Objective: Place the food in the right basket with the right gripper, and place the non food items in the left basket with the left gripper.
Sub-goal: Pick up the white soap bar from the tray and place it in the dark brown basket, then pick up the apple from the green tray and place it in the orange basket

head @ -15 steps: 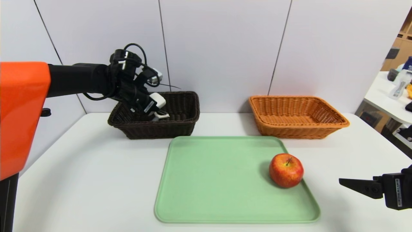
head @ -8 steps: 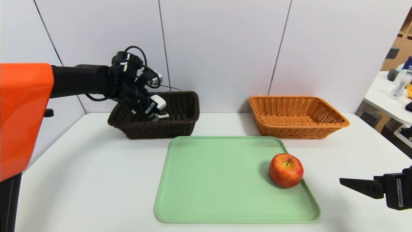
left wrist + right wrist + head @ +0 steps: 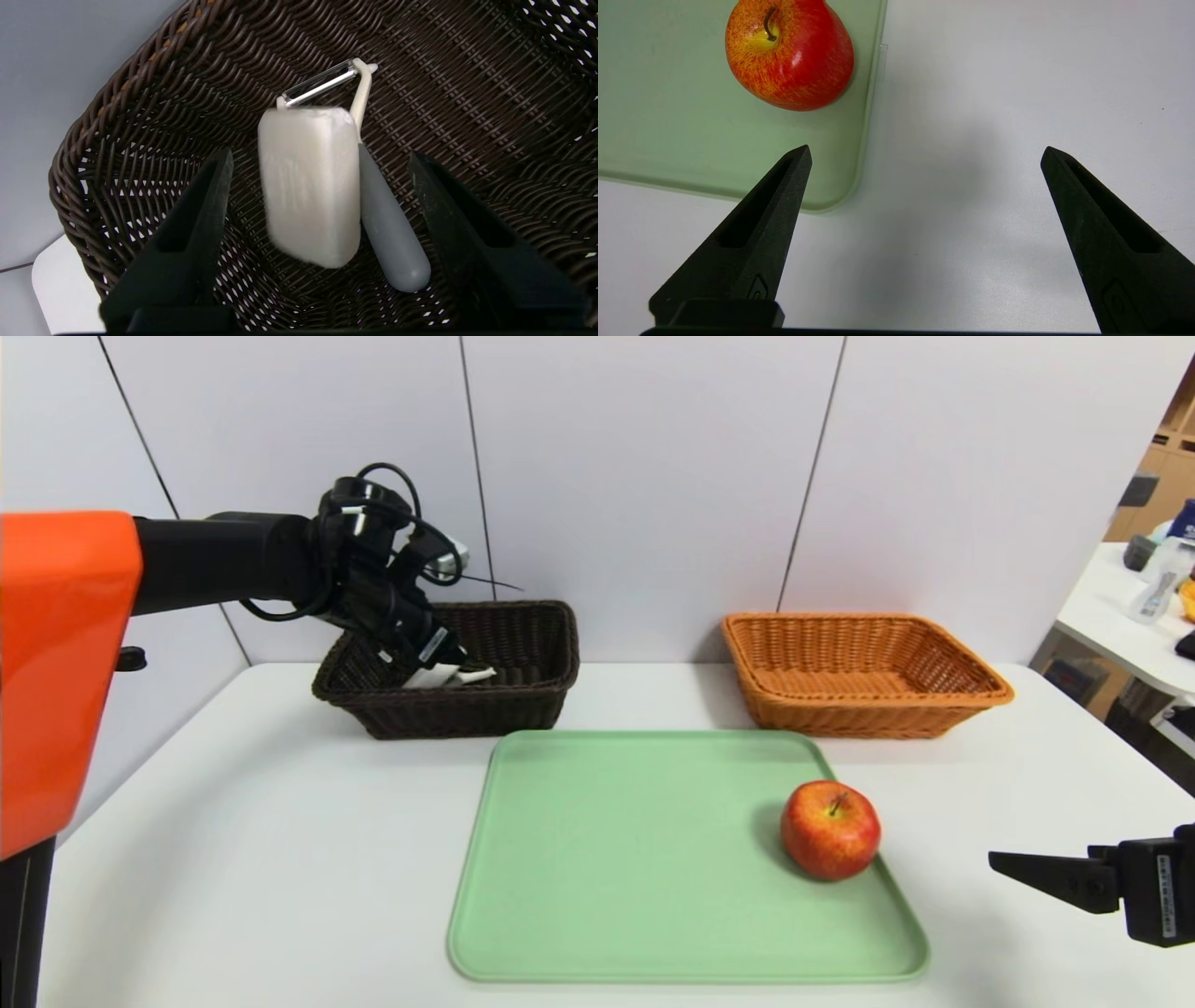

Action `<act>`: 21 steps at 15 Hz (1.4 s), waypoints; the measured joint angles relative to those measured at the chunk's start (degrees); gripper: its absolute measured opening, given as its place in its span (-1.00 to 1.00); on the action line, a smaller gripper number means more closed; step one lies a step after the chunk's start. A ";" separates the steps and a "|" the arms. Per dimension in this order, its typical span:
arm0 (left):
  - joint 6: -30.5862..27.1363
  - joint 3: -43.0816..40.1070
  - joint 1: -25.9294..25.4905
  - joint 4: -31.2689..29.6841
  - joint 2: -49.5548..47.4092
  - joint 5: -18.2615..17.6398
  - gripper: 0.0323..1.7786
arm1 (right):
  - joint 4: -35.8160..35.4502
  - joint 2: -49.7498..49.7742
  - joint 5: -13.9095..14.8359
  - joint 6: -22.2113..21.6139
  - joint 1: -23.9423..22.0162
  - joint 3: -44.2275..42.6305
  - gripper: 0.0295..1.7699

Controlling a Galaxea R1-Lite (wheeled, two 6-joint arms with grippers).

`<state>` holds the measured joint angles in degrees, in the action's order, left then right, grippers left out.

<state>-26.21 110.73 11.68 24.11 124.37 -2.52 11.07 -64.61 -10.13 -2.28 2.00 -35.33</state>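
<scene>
White soap bar [image 3: 309, 186] lies free beside peeler [image 3: 373, 196] in brown basket [image 3: 140, 88], left end effector [image 3: 322, 161] spread apart above; right end effector [image 3: 924, 154] spread apart beside apple [image 3: 789, 53].

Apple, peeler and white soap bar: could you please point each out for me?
apple [image 3: 830, 831], head view, middle of its red skin.
peeler [image 3: 390, 242], left wrist view, grey handle.
white soap bar [image 3: 309, 186], left wrist view, broad face.

White soap bar [image 3: 309, 184] inside brown basket [image 3: 523, 695].
</scene>
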 joint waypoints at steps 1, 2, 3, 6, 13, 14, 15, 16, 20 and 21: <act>0.04 0.07 0.00 -0.05 -0.04 0.00 0.55 | 0.00 0.12 0.00 0.00 0.00 0.07 0.92; 0.28 0.10 0.02 -0.13 -0.11 0.05 0.59 | 0.00 0.23 0.00 -0.04 0.00 0.13 0.92; 0.99 0.11 0.02 -0.20 -0.34 0.07 0.63 | -0.05 0.34 0.00 -0.04 0.00 0.13 0.92; 4.69 0.05 0.20 -0.02 -2.97 0.07 0.72 | -0.07 0.67 -0.09 -0.11 0.00 -0.20 0.92; 26.92 -16.93 13.48 2.95 -20.52 8.63 0.84 | -3.50 -0.44 -0.56 0.41 0.89 -3.51 0.92; 29.40 -21.04 16.13 2.95 -23.67 9.44 0.85 | -3.05 -0.90 -0.54 0.52 1.46 -5.02 0.92; 31.63 -24.62 18.44 2.93 -26.47 9.96 0.86 | -2.32 -1.51 -0.50 0.55 2.49 -6.60 0.92; 33.62 -27.98 20.39 2.93 -29.11 10.37 0.86 | -1.51 -2.28 -0.41 0.60 3.64 -8.30 0.92; 36.16 -39.90 25.61 2.21 -37.44 13.10 0.88 | 0.41 -7.02 0.02 0.28 9.61 -14.69 0.92; 36.79 -41.96 26.14 1.49 -38.56 14.12 0.88 | 1.05 -8.55 0.10 0.22 10.90 -16.15 0.92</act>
<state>10.58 68.77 37.82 25.60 85.81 11.59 12.12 -73.16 -10.03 -2.06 12.90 -51.48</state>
